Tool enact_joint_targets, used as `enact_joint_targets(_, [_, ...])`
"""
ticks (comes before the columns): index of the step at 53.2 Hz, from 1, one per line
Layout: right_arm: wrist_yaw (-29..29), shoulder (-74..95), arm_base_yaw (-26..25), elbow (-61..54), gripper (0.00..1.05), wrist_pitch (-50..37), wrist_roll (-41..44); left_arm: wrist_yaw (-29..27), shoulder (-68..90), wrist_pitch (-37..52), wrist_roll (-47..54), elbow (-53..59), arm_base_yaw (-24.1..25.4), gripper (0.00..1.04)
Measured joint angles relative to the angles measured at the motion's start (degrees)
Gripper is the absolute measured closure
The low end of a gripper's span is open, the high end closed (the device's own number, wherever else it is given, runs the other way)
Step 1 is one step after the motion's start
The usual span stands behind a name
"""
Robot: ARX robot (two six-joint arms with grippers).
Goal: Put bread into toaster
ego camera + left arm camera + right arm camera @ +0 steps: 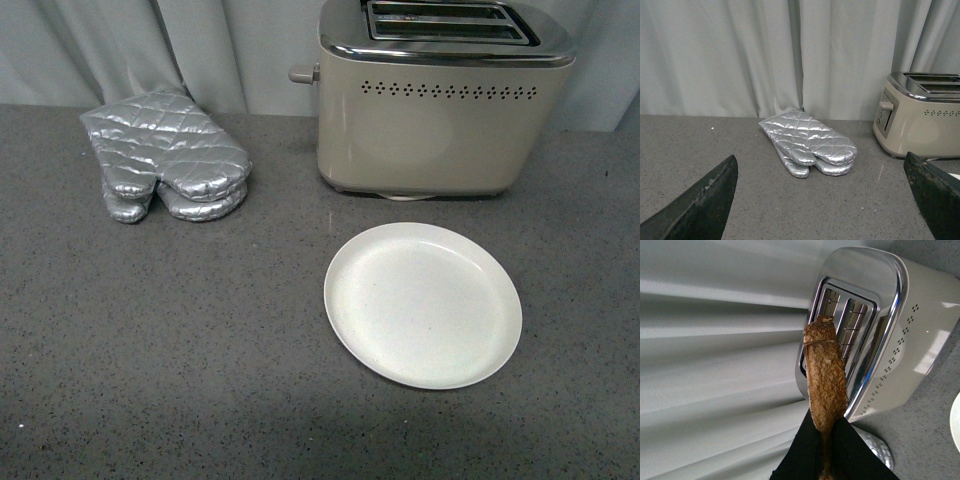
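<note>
The cream-beige toaster [440, 100] with a chrome top stands at the back of the grey counter; its two slots show empty. In the right wrist view my right gripper [826, 432] is shut on the brown bread slice [825, 375], seen edge-on, held above the toaster [900, 340] with its far end over the slots. Neither arm shows in the front view. In the left wrist view my left gripper [822, 200] is open and empty over bare counter, with the toaster [920, 120] ahead at one side.
A pair of silver quilted oven mitts [165, 155] lies at the back left, also in the left wrist view [807, 142]. An empty cream plate [422, 304] sits in front of the toaster. Grey curtains hang behind the counter.
</note>
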State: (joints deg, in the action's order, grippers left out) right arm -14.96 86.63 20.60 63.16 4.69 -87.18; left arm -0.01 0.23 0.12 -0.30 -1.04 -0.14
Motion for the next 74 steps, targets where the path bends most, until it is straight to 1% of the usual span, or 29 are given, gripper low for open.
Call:
enact_joint_targets(15, [-0.8,7.2,0.1,5.5,1.04,0.3,-4.0,0.0,0.0,0.0,0.0,0.0,0.0,0.07])
enact_joint_targets(28, [-0.8,12.2,-0.2,10.0,1.04,3.0,-6.2,0.0,0.0,0.0,0.0,0.0,0.0,0.07])
enact_joint_targets(51, [0.2,16.0,-0.6,12.7,1.03,5.5,-8.6,0.0,0.0,0.0,0.0,0.0,0.0,0.07])
enact_joint_targets(60, [0.0,16.2,-0.7,13.1,0.78,4.9,-7.4,0.0,0.0,0.0,0.0,0.0,0.0,0.07])
enact_joint_targets(64, [-0.8,16.0,-0.7,13.1,0.66,4.0,-5.2,0.0,0.0,0.0,0.0,0.0,0.0,0.07])
enact_joint_targets(74, [-1.9,14.0,-1.4,13.2,0.39,3.0,-0.3,0.0,0.0,0.0,0.0,0.0,0.0,0.07])
